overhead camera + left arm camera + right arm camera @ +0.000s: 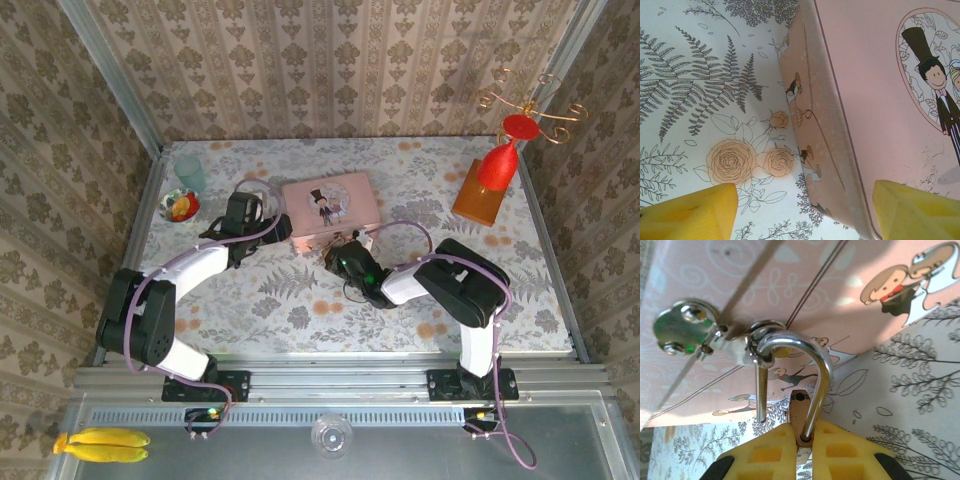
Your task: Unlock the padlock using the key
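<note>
Pinching the tiny, hard, likely slippery padlock [821, 385] by its body, the right claw [801, 441] is clamped; left claw [805, 200] apart.

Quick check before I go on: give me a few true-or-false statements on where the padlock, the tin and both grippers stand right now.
1. The padlock hangs by its shackle through the metal loop on the pink tin. True.
2. The right gripper is open and clear of the padlock. False: its yellow fingers are closed on the lower end of the shackle, with a brownish metal piece between them. Whether that piece is the key or the lock body I cannot tell.
3. The left gripper is open, one finger on each side of an edge of the pink tin. True.
4. The left gripper holds the key. False: its fingers stand apart and grip nothing.
</note>
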`<move>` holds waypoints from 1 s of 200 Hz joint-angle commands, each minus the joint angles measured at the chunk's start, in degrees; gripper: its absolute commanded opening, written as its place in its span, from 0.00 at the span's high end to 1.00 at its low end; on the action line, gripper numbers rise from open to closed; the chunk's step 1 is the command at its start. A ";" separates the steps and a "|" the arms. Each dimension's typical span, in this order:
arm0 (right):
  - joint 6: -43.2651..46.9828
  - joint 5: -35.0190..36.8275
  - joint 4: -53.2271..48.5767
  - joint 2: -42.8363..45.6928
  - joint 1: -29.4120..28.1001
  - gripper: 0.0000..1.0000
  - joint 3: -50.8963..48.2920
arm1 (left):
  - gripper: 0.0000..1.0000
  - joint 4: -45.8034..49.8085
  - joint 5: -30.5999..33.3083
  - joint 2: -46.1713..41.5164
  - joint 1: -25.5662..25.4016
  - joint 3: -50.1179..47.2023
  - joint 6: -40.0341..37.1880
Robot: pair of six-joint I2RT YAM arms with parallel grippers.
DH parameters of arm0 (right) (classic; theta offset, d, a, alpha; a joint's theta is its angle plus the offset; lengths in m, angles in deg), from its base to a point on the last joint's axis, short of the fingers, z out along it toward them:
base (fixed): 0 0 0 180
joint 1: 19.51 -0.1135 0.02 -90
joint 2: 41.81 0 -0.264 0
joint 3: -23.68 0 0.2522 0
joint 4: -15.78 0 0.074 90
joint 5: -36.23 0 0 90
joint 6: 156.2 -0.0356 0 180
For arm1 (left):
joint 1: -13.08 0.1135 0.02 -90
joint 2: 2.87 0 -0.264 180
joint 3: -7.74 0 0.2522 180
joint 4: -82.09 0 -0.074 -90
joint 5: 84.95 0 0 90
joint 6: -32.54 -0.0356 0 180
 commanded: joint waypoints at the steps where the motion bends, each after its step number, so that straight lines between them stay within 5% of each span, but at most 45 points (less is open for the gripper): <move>1: -3.22 2.46 -0.79 1.82 0.96 0.94 -1.44 | 0.28 -0.61 1.13 -0.25 -0.29 -0.28 0.18; 200: -7.60 -3.40 7.98 3.89 3.96 1.00 -5.50 | 0.25 -0.70 1.32 5.74 -5.25 7.12 -1.56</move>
